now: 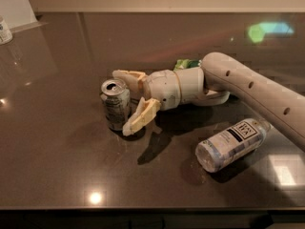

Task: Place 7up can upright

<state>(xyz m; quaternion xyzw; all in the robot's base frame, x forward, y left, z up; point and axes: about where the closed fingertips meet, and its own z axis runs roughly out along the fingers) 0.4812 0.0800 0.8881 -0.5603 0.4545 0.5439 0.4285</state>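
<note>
The 7up can [114,105] stands upright on the dark table [57,166], left of centre, with its silver pull-tab top facing up. My gripper [123,101] reaches in from the right at the end of the white arm [248,87]. It is open. One cream finger [129,76] lies behind the can's top right. The other finger [140,117] lies in front of the can's lower right. The can sits at the mouth of the spread fingers, and neither finger is clamped on it.
A clear plastic bottle [233,142] with a white-and-dark label lies on its side to the right, in front of the arm. A green snack bag [187,63] peeks out behind the wrist. A small white container [4,30] stands at the far left.
</note>
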